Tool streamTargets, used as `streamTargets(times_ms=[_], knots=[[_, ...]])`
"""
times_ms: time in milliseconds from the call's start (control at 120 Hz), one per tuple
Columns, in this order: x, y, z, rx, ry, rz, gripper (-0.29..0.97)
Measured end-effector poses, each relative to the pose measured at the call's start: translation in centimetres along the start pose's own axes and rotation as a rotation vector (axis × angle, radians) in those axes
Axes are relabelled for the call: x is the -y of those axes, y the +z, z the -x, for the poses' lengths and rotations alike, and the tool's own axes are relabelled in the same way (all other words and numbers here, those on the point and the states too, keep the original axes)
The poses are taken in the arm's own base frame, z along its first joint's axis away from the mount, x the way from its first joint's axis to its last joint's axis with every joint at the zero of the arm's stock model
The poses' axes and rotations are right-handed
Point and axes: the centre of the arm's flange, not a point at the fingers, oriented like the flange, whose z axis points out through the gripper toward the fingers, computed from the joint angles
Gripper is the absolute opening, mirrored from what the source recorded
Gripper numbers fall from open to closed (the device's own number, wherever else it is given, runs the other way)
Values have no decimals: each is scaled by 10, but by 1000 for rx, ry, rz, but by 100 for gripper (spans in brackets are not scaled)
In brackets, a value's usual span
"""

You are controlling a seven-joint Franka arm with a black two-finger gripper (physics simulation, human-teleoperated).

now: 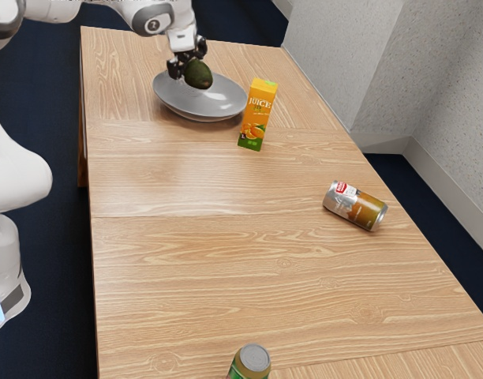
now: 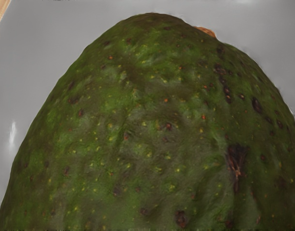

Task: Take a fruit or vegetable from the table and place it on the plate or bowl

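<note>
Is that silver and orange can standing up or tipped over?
Tipped over: the silver and orange can lies on its side on the wooden table.

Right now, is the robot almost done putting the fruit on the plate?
Picking up looks done: the dark green bumpy avocado is off the wooden table, clamped in the black two-finger gripper. In hand: it hangs over the round grey plate. Left: set it down and let go.

White jointed arm (image 1: 16, 178), black gripper (image 1: 188, 66)
</note>
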Motion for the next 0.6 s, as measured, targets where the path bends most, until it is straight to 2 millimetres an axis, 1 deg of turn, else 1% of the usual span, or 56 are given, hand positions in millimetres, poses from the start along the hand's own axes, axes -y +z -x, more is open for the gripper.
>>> streamTargets(times_ms=[117,167,200,308,425,450,467,483,517,533,558,575,600], knots=[[4,5,-15,-23,25,-65,43],[5,3,-25,-22,42,-66,54],[4,2,-29,-16,50,-58,57],[2,2,-33,-1,57,-38,62],[1,4,-31,7,54,-22,64],[1,1,-35,7,60,-22,64],[5,-11,-52,5,82,-28,65],[11,-30,-74,6,109,-36,65],[17,-82,-128,-2,163,-48,65],[16,-115,-155,-18,177,-50,65],[8,-159,-194,-46,193,-38,65],[1,-182,-218,-59,203,-21,65],[-16,-216,-261,-64,231,2,65]])
